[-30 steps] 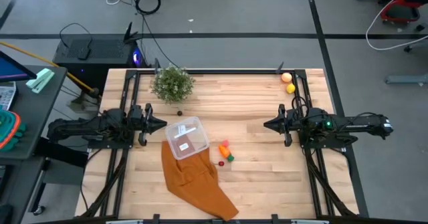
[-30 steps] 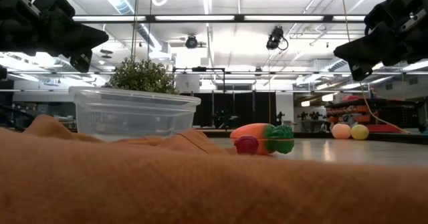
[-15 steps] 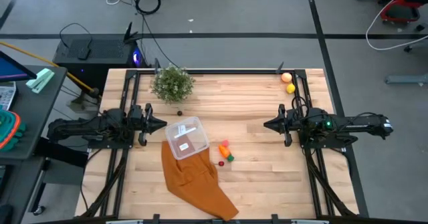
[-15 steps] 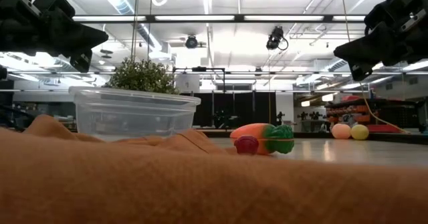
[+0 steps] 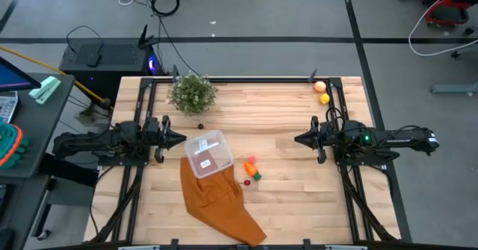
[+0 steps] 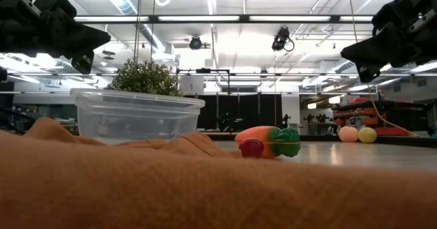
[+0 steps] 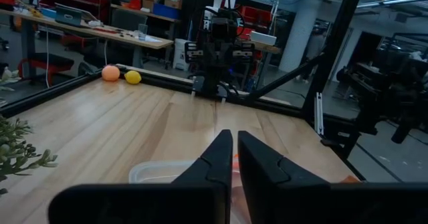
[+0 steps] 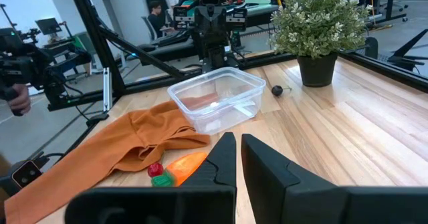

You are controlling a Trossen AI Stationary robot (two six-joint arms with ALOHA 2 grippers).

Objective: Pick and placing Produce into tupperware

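The clear tupperware (image 5: 205, 153) stands with its bottom on the far end of a rust-orange cloth (image 5: 218, 196) at mid-table. Just to its right lie an orange carrot with a green tip (image 5: 253, 170), a red piece (image 5: 247, 182) and a pink piece (image 5: 252, 160). An orange ball (image 5: 320, 86) and a yellow lemon (image 5: 324, 98) rest at the far right corner. My left gripper (image 5: 183, 139) hangs shut above the table left of the tupperware, pointing level. My right gripper (image 5: 297, 139) hangs shut to the right, facing it. Neither holds anything.
A bushy potted plant (image 5: 193, 93) stands far left, with a small dark bit (image 5: 200, 126) near it on the wood. Black frame rails (image 5: 139, 108) run along both sides. Bare wood lies between the carrot and my right gripper. A person (image 8: 157, 13) sits beyond the table.
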